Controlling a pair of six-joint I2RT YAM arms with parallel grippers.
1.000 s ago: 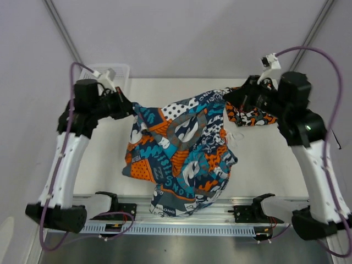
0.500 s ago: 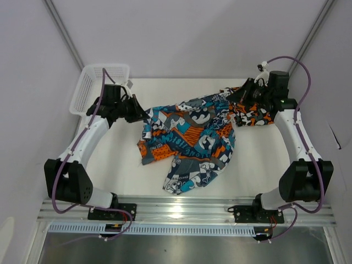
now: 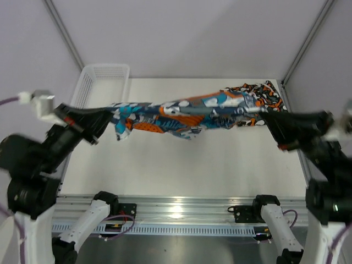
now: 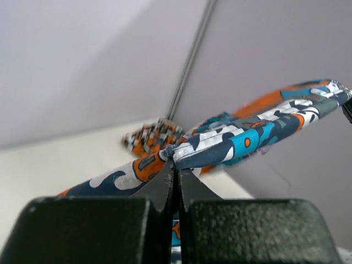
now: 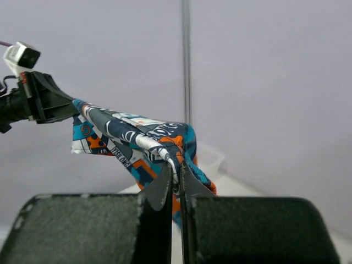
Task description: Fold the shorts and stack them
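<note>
The blue-teal cartoon-print shorts [image 3: 190,114] hang in the air, pulled into a taut band between both grippers, high above the table. My left gripper [image 3: 110,117] is shut on their left end, and the pinched cloth [image 4: 220,146] shows at its tips [image 4: 176,166]. My right gripper [image 3: 268,115] is shut on the right end, with fabric [image 5: 137,140] bunched at its tips [image 5: 179,165]. The camouflage shorts [image 3: 259,97] lie crumpled on the table at the back right, also seen past the left jaws [image 4: 149,137].
A white mesh basket [image 3: 103,77] stands at the table's back left corner. Frame posts run up at both back corners. The white table [image 3: 187,165] lies below the lifted cloth, with the rail and arm bases along the near edge.
Both arms have risen and drawn apart. The cartoon shorts, earlier draped loosely over the table, are now lifted off it and stretched into a narrow band.
</note>
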